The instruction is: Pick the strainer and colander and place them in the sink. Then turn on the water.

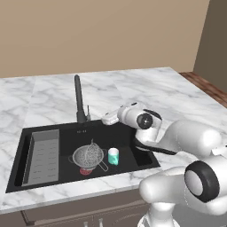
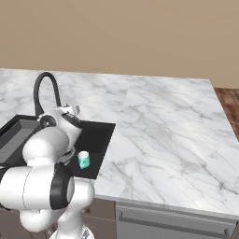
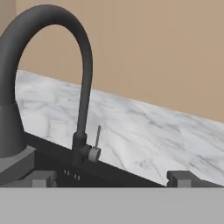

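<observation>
both colander and strainer in sink; gripper open, empty; nudge faucet lever gently sideways.

Strainer inside colander, in sink

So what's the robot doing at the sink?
It's doing the washing-up job. The colander and strainer already sit together in the black sink, next to a small teal cup. Now the open, empty gripper is up by the tall faucet, pointing at its little lever. No water is coming out yet, so turning it on looks like the next step.
</observation>
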